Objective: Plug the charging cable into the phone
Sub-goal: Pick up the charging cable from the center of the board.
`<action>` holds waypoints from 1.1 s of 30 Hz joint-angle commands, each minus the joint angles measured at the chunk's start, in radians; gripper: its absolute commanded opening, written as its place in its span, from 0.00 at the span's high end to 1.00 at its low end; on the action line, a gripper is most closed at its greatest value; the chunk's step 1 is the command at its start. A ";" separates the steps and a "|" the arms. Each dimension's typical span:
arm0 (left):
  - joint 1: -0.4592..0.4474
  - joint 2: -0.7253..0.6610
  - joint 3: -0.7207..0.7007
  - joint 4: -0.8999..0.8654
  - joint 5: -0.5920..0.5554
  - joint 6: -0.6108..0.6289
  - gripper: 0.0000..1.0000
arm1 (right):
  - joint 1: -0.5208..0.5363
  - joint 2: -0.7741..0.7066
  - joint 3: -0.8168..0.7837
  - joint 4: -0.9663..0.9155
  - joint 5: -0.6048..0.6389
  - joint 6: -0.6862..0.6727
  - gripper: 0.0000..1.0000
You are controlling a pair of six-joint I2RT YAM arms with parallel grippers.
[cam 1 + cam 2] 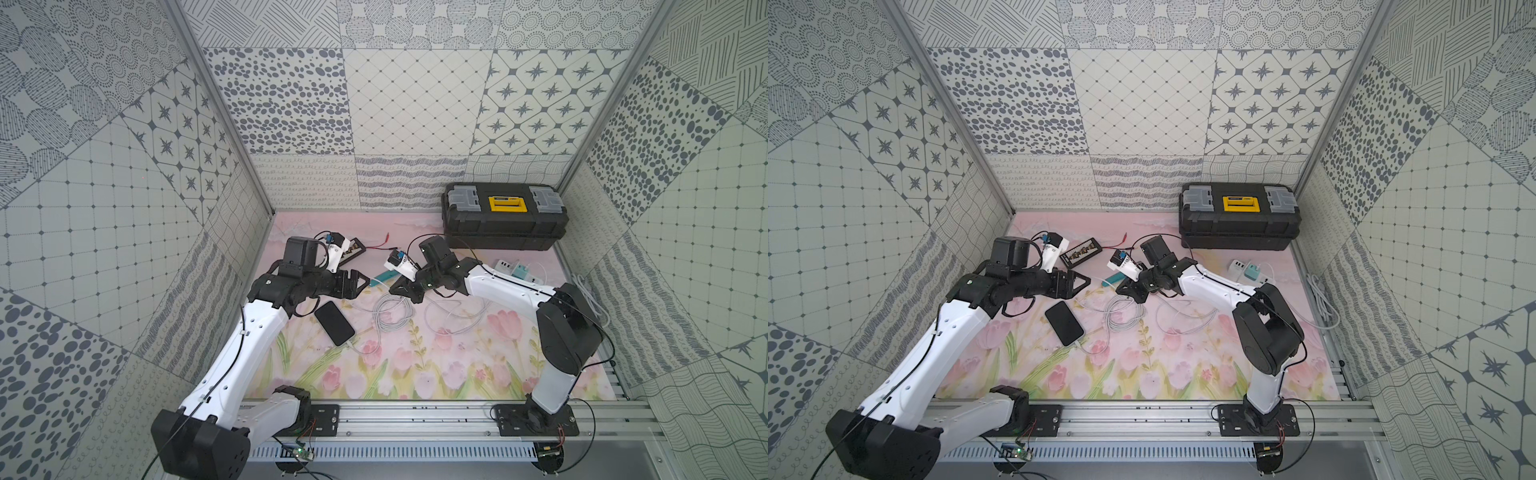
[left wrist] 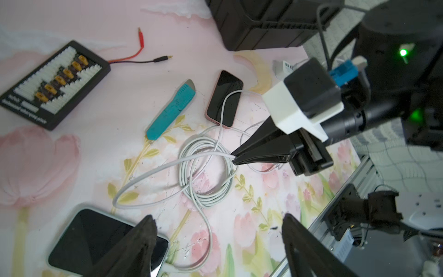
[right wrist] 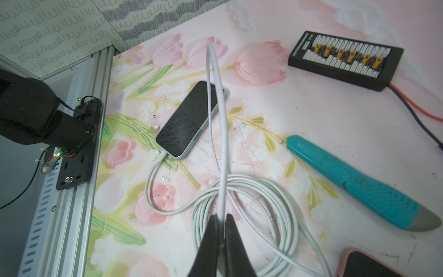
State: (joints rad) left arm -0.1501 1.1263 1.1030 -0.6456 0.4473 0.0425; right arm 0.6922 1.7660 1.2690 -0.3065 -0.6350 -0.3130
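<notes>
Toolbox [image 1: 505,216], teal cutter [image 2: 171,110], connector board [image 2: 55,84], pink phone [image 2: 225,98] lie near coiled cable [image 3: 251,179].

Soft, even light leaves only faint shadows on the counter [image 1: 415,374]. Both top views are sharp, walls [image 1: 83,208] splayed at the edges. Up close, the left hand [image 2: 218,217] blurs; the phone [image 3: 189,120] screen mirrors dotted wall.

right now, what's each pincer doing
Left pincer: open, holding nothing.
Right pincer: shut on the white cable.
</notes>
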 commanded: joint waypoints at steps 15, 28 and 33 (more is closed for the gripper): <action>-0.167 0.256 0.107 -0.061 0.098 0.793 0.23 | -0.048 -0.102 -0.089 0.035 -0.187 -0.278 1.00; -0.196 0.313 0.067 -0.009 -0.052 0.838 0.46 | -0.049 -0.120 -0.091 0.011 -0.194 -0.310 1.00; -0.198 0.307 0.058 0.004 -0.036 0.826 0.54 | -0.049 -0.114 -0.089 0.011 -0.202 -0.308 1.00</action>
State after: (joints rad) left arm -0.3397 1.4284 1.1751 -0.6235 0.4545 0.8188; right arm 0.6384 1.6855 1.1736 -0.3454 -0.7994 -0.6060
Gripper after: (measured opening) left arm 0.473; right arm 0.081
